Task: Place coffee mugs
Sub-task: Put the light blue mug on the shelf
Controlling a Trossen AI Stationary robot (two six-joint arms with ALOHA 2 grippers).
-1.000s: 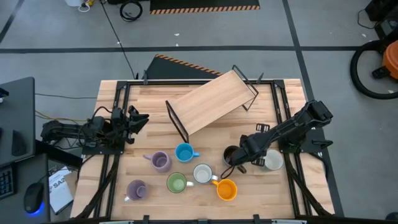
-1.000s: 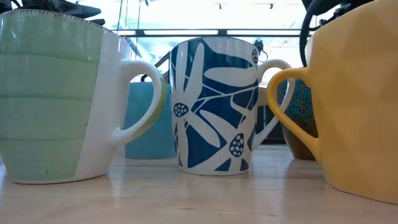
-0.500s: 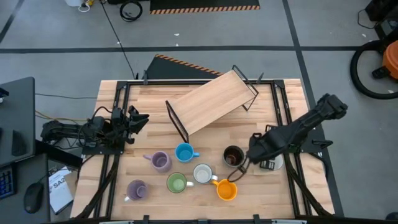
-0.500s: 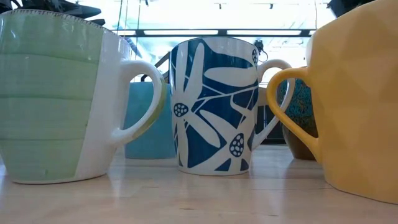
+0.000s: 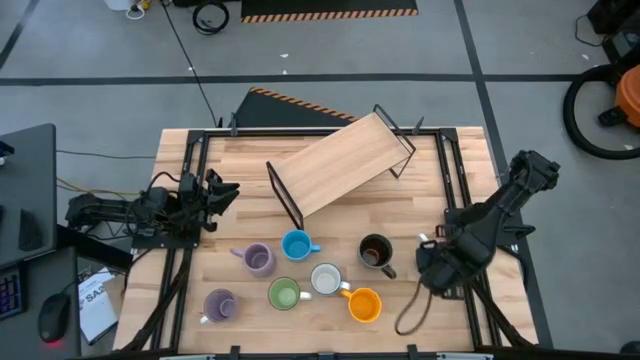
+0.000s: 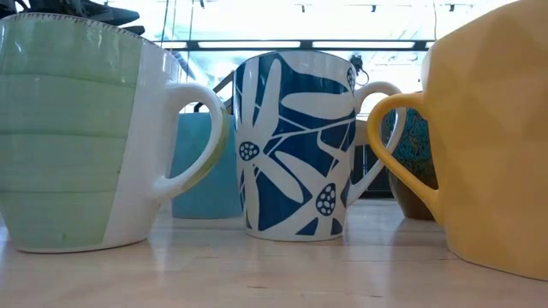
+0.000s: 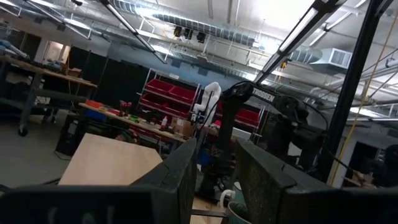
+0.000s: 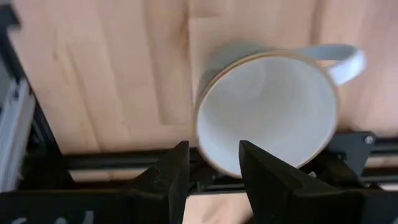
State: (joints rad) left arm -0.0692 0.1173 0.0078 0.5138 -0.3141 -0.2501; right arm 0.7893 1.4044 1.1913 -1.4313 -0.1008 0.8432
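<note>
Grey workshop floor surrounds the light wooden table (image 5: 330,300), which carries a tilted wooden rack (image 5: 340,165) toward its far side.

At the table's left edge the left gripper (image 5: 222,190) waits well above the boards; its fingers (image 7: 180,180) stand slightly parted with nothing between them.

Near the front-left corner sits one lilac mug (image 5: 219,304), and a second lilac mug (image 5: 258,259) stands a little behind and to the right of it. Next come the green mug (image 5: 284,294) and, behind it, the blue mug (image 5: 296,245). A white mug with a blue flower pattern (image 5: 325,279) stands just right of the green one, with the orange mug (image 5: 364,304) just beside it toward the front edge. The dark brown mug (image 5: 375,251) stands behind the orange one, apart from it.

At the right edge of the table the right gripper (image 5: 440,268) hangs over the plain white mug (image 8: 267,112), which stands upright by the dark frame rail (image 8: 112,163). Its fingers (image 8: 171,174) are above the near rim of that mug, not around it.
</note>
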